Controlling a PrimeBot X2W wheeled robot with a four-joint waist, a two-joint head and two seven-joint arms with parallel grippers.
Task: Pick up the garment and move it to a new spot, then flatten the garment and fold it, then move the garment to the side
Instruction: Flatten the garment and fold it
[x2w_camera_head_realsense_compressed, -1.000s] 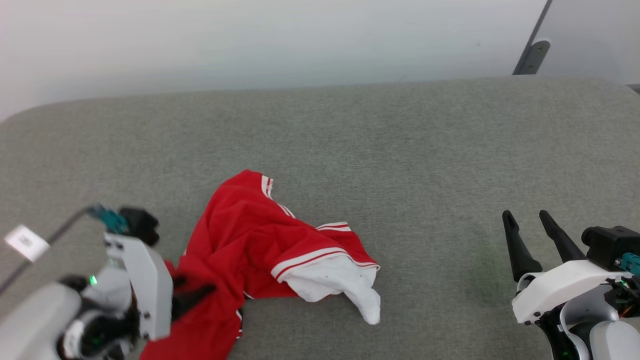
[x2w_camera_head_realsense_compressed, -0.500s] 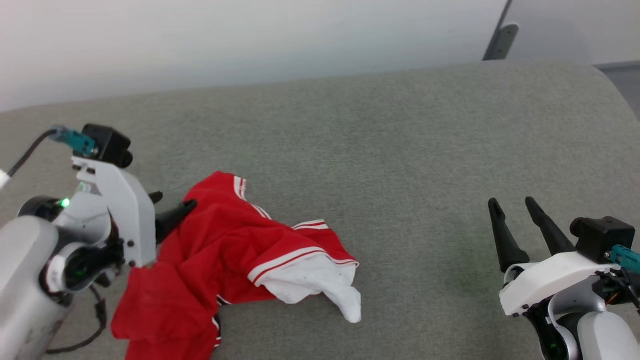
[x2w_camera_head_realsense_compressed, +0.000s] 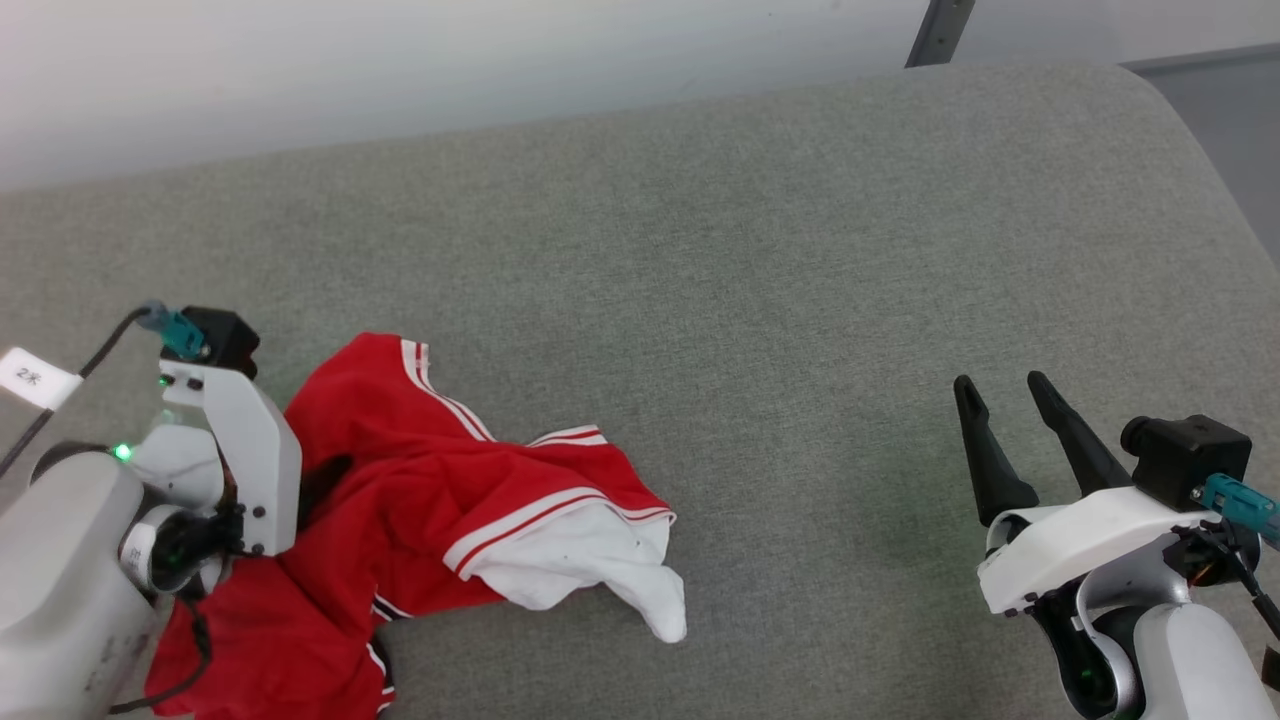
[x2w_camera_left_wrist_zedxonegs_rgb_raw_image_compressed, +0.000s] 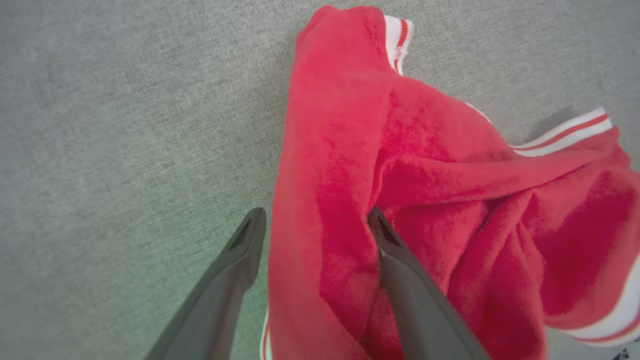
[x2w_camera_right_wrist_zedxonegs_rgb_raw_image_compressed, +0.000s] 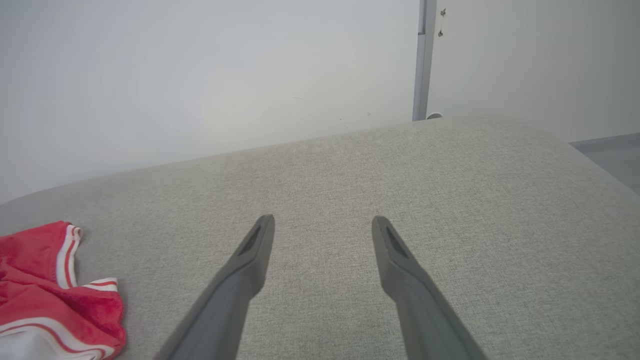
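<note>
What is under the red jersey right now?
Grey surface shows around the jersey; a fold sits between the left gripper's open fingers. Whatever lies beneath the heap is covered.

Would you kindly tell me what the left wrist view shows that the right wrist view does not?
Left wrist view: the open left gripper straddling a raised red fold of the garment. Right wrist view: the open right gripper above bare grey cushion, a white wall and a grey post behind. Shared: the garment's red cloth with striped white trim, lying on that cushion.
</note>
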